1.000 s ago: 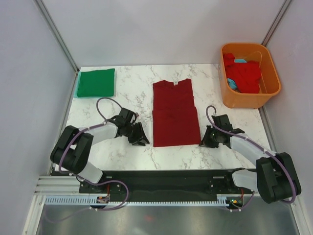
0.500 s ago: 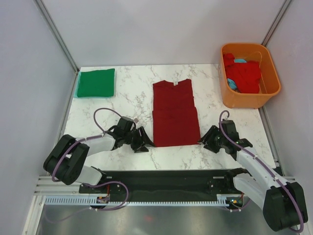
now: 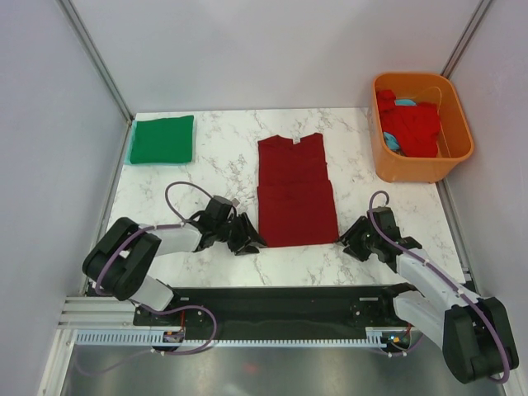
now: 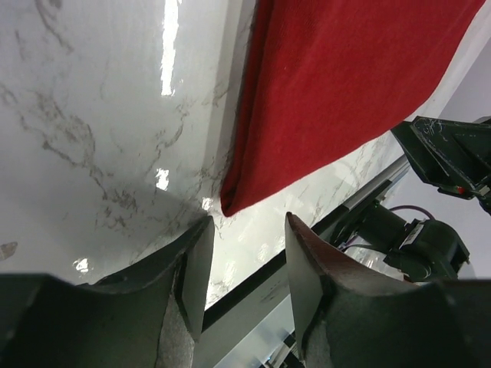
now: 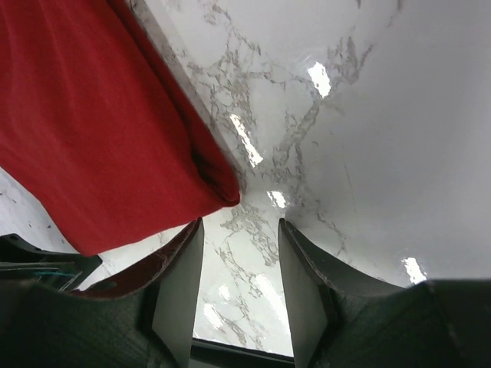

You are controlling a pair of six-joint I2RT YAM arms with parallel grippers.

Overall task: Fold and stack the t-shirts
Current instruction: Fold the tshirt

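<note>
Left claw: we find the left gripper (image 4: 247, 230) released, its jaws apart with nothing between them. It sits low over the marble table (image 3: 214, 165).
Right claw: we find the right gripper (image 5: 239, 230) released too, empty and low over the same surface.
Nearest cloth: the dark maroon t-shirt (image 3: 294, 194) lies flat mid-table between the two claws, folded into a long rectangle with its collar at the far end. In each wrist view, we see a near corner just beyond the fingertips.
Far left: we see a green t-shirt (image 3: 162, 139), folded square, well apart.
Far right: an orange tub (image 3: 412, 171) holds crumpled brighter red t-shirts (image 3: 415, 125) and some light blue cloth (image 3: 405, 103).
</note>
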